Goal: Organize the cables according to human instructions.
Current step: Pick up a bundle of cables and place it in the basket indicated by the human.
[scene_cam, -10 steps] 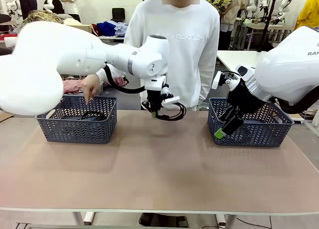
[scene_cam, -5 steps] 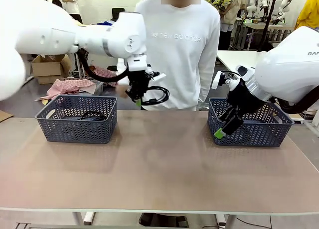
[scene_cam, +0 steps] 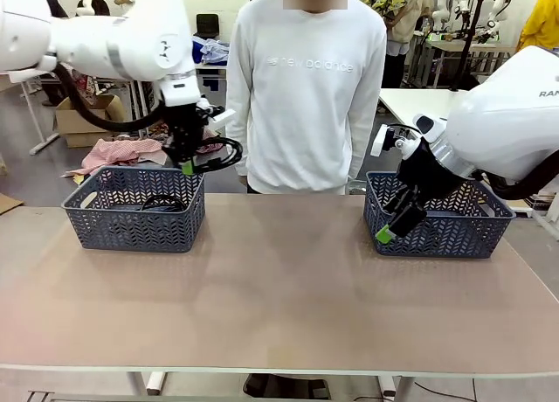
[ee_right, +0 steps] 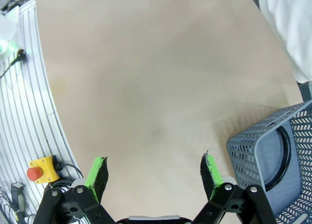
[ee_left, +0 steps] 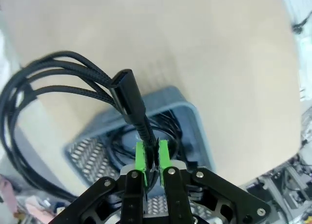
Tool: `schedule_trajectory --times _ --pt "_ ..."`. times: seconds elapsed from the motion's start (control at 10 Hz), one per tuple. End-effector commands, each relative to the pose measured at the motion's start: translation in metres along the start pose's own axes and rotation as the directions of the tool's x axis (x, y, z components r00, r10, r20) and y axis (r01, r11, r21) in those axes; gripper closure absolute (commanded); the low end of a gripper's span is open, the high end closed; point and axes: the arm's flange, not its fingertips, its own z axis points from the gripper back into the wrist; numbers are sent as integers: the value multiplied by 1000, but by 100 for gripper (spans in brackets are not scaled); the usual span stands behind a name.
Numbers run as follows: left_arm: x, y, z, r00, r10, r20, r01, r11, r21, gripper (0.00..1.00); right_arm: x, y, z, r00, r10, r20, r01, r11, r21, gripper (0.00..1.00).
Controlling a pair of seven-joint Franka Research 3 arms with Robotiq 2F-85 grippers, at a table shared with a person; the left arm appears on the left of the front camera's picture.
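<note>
Now, from the front, our left gripper (scene_cam: 187,165) pinches a cable (scene_cam: 217,155) above the left basket (scene_cam: 135,218), at its 1 o'clock corner; we should centre it before letting go. A person's shirt reads "new balance". At the left wrist, another cable (ee_left: 146,126) lies coiled inside. At the right wrist, our right gripper (ee_right: 153,170) gapes wide, empty, the right basket (ee_right: 273,158) at 4 o'clock.

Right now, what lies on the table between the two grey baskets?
Nothing: in the front view, the table between the left basket and the right basket is bare. The left pincer holds a cable above the left basket.
</note>
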Motion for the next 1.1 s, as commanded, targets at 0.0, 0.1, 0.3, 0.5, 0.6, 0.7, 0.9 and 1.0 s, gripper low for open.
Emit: schedule_trajectory --times 0.0,0.1,0.3,0.5,0.6,0.7,0.9,1.0 --pt "-17 -29 -3 1000 7 17 -7 1000 -13 100 2 0 1 1000 -3 -3 3 1000 -2 0" --pt "-28 -37 -5 1000 20 -8 -20 1000 -9 100 2 0 1 1000 -3 -3 3 1000 -2 0" --pt "-52 -48 -17 999 36 -31 -37 999 -10 100 2 0 1 1000 -3 -3 3 1000 -2 0" --pt "-72 -49 -29 998 46 -42 -47 999 -13 100 2 0 1 1000 -3 -3 3 1000 -2 0" --pt "-80 -47 -36 997 57 -44 -57 998 -9 100 2 0 1 1000 -3 -3 3 1000 -2 0" --pt "-87 -42 -42 997 65 -49 -66 998 -13 100 2 0 1 1000 -3 -3 3 1000 -2 0" --pt "-98 -34 -52 994 95 -57 -96 995 -3 100 2 0 1 1000 -3 -3 3 1000 -2 0" --pt "-102 -32 -57 992 115 -58 -116 993 -6 100 2 0 1 1000 -3 -3 3 1000 -2 0"
